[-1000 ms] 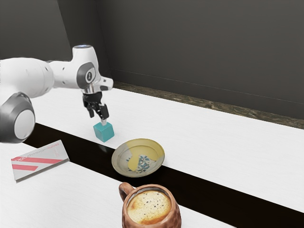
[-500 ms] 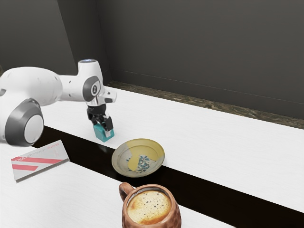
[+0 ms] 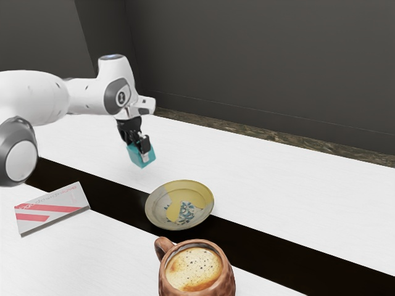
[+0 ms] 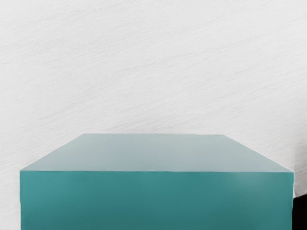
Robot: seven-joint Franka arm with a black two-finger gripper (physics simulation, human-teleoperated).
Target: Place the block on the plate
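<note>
I have my gripper (image 3: pixel 139 152) closed on the teal block (image 3: pixel 141 159), fingers a block's width apart, block held aloft, toward the exterior view's left of the plate (image 3: pixel 157 214).

Table (image 3: pixel 321 191), white, faintly grained, crossed by one black band (image 3: pixel 265 247). Mug (image 3: pixel 229 280), copper-brown, dimpled, handle toward the exterior view's left; contains a frothy tan drink (image 3: pixel 194 269), dark-speckled. Flat packet (image 3: pixel 52 208), pale grey with red stripes and lettering, lying partly over the band. Beyond the table: mottled brown strip (image 3: pixel 278 139); dark grey wall (image 3: pixel 265 61), plain.
</note>
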